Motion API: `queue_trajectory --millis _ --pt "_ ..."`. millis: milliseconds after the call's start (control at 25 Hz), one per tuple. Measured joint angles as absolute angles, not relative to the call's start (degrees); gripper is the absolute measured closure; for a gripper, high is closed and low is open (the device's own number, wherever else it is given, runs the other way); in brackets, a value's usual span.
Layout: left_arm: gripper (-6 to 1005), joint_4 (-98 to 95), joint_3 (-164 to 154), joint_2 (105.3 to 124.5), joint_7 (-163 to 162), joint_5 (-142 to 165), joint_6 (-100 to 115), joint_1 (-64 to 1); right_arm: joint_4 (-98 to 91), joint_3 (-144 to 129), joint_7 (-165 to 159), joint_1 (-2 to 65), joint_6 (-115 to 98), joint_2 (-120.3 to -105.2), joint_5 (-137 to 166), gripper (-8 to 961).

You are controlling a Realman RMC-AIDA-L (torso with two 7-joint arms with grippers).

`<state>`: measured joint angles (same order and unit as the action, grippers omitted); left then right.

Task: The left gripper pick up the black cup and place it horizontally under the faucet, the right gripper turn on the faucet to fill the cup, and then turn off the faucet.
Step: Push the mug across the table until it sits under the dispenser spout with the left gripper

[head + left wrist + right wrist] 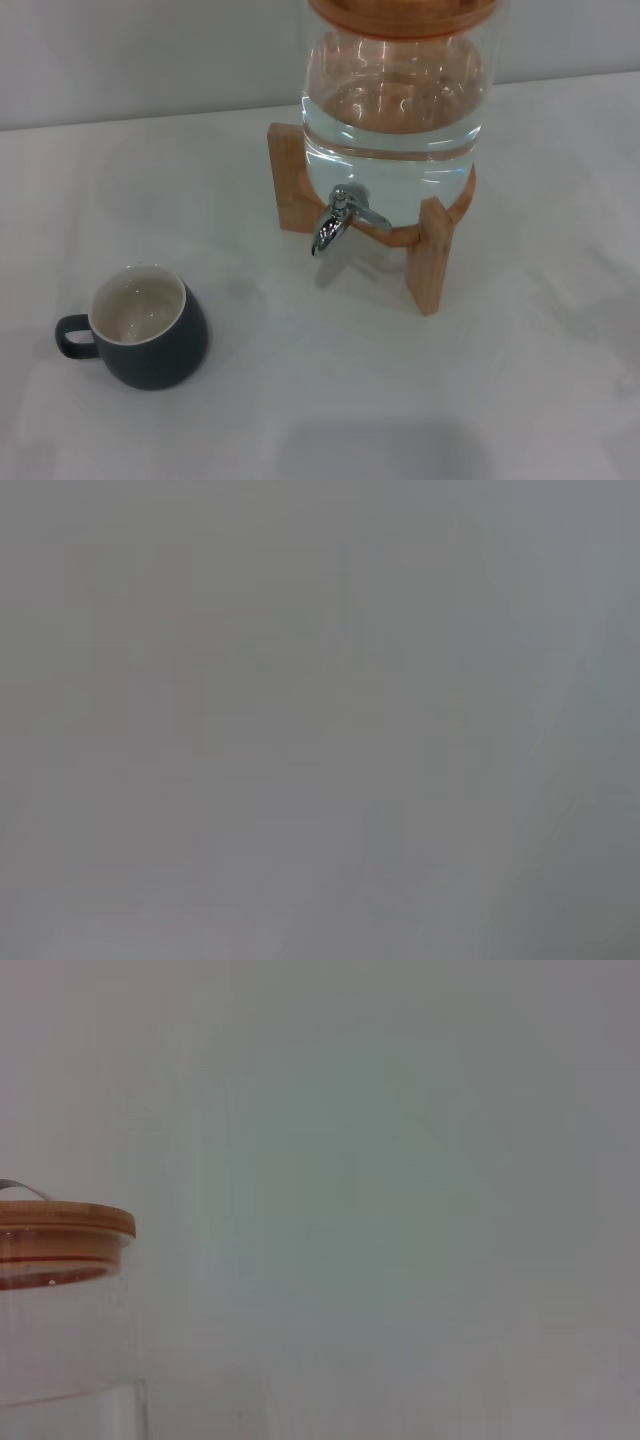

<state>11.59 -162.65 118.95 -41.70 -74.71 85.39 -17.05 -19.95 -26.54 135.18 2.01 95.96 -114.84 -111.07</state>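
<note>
The black cup (pixel 147 326) stands upright on the white table at the front left in the head view, cream inside showing, its loop handle pointing left. The chrome faucet (pixel 340 218) sticks out of the front of the clear glass dispenser (pixel 395 110), spout turned down, to the right of and behind the cup. The dispenser holds water and rests on a wooden stand (pixel 430 262). Its wooden lid (pixel 62 1222) shows in the right wrist view. Neither gripper shows in any view. The left wrist view shows only a plain grey surface.
The white table (pixel 330 400) spreads around the cup and the dispenser. A pale wall runs along the back of the table.
</note>
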Motion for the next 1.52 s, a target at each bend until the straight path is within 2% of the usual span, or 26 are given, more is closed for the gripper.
queue_trajectory --millis 960,1520 --pt "138 11.92 -162.7 118.92 -43.76 -73.99 86.72 -17.04 -20.04 -26.08 134.74 1.98 96.49 -114.78 -111.1 130" --pt "150 22.3 -162.86 118.72 -53.59 -55.02 97.54 -13.3 -25.15 -24.42 132.61 2.34 95.21 -114.17 -111.68 130"
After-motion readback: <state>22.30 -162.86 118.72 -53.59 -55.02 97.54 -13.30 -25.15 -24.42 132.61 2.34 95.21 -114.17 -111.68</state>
